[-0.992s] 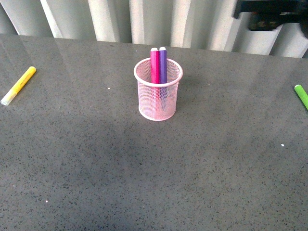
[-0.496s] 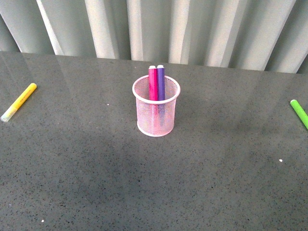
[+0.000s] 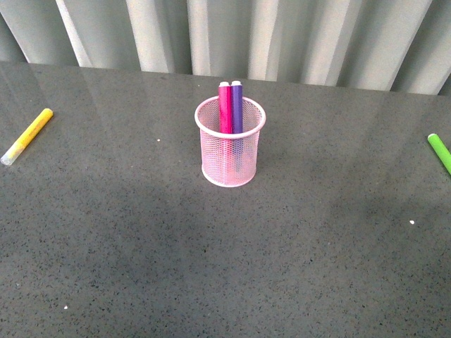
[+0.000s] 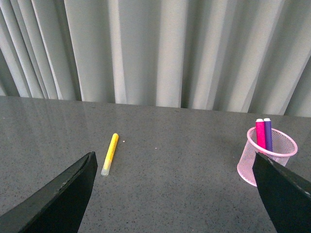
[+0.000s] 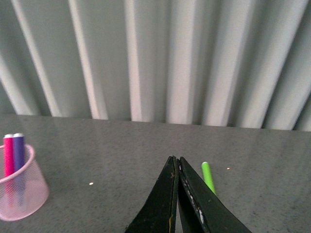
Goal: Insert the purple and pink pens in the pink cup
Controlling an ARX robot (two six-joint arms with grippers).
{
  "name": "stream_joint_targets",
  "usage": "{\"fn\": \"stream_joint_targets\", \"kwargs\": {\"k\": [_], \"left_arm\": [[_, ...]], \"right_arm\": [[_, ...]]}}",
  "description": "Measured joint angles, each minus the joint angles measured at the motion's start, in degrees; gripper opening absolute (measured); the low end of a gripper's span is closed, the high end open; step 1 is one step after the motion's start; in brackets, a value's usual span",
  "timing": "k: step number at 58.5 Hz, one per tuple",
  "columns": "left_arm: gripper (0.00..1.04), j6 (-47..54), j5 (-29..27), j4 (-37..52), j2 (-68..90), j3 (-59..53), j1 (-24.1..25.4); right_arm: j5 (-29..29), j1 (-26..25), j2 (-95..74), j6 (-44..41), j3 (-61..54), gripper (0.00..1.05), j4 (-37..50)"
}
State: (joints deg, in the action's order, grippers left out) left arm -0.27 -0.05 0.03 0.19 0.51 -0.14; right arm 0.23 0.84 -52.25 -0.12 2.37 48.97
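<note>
The pink mesh cup (image 3: 230,151) stands upright mid-table. The pink pen (image 3: 225,107) and the purple pen (image 3: 237,107) stand side by side inside it, tips above the rim. The cup also shows in the left wrist view (image 4: 269,156) with both pens, and in the right wrist view (image 5: 19,190). Neither arm shows in the front view. My left gripper (image 4: 175,177) is open and empty, well back from the cup. My right gripper (image 5: 176,160) is shut and empty, away from the cup.
A yellow marker (image 3: 27,136) lies at the table's left, seen also in the left wrist view (image 4: 110,153). A green marker (image 3: 440,152) lies at the right edge, seen also just beyond my right gripper (image 5: 208,177). Grey curtains hang behind the table.
A dark arm part at the top right a second ago has left the front view. The view has shifted slightly. Cup and pens have not moved.
</note>
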Motion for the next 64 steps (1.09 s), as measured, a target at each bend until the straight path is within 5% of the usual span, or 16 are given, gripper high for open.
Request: {"fn": "stream_joint_targets", "kwargs": {"k": [64], "left_arm": [[0.98, 0.0, 0.0, 0.0, 0.0, 0.0, 0.0]], "right_arm": [[-0.2, -0.7, 37.3, 0.0, -1.1, 0.03, -33.9]]}}
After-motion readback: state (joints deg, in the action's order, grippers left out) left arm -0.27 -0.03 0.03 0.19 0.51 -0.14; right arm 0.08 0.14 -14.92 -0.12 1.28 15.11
